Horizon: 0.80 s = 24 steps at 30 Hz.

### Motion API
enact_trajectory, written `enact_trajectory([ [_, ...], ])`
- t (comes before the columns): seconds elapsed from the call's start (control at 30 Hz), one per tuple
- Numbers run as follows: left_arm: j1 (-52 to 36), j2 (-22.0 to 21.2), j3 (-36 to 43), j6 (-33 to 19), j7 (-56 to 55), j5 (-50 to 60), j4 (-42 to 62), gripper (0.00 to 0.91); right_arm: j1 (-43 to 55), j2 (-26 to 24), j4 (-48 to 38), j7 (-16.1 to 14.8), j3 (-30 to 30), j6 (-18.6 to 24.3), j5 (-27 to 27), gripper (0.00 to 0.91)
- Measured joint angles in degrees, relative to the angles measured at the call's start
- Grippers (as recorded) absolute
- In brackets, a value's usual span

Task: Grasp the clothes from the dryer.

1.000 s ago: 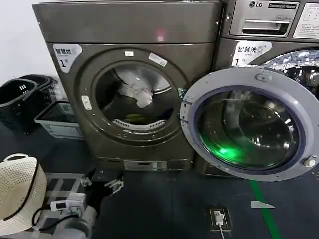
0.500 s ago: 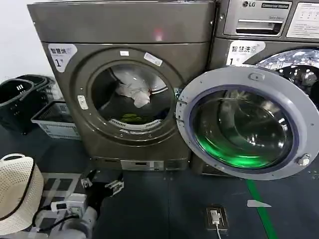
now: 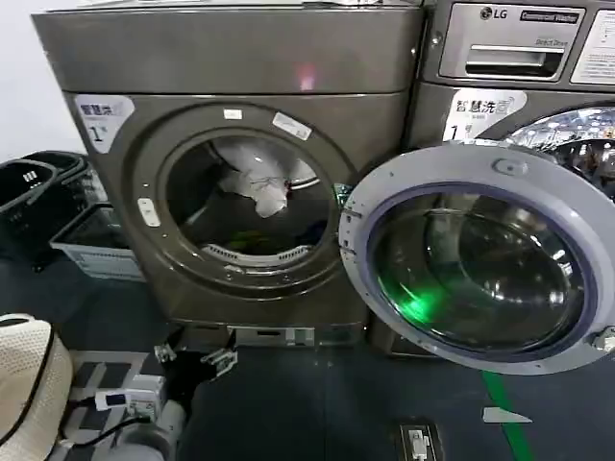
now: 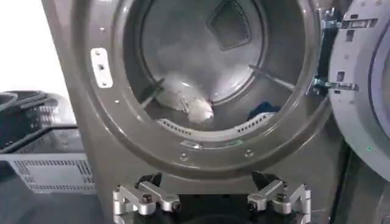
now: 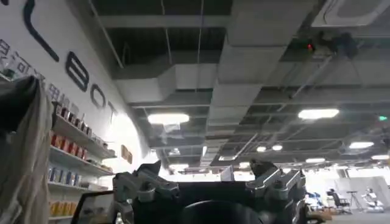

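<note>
"1" sticker on the dryer; "LG" logo on neighbouring machine.

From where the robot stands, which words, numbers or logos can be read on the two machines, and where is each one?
"1" on the white sticker at the upper left of the dryer; the characters above it are too small to read.
"LG" on the top panel of the neighbouring machine.
"1" on that machine's white sticker; its characters are too small to read.
The small labels above the dryer's opening are unreadable.

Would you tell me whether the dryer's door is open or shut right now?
Open. The grey-rimmed glass door is swung out to the right of the dryer, leaving the drum mouth and the white cloth inside exposed.
</note>
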Motion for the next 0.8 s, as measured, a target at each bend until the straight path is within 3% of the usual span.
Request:
enact_trajectory([
  [0.8, -0.33, -0.19, -0.04, 0.00, 0.04, -0.22, 0.67, 0.907, -0.10, 0.24, 0.22, -0.01, 0.45, -0.25, -0.07, 0.907],
])
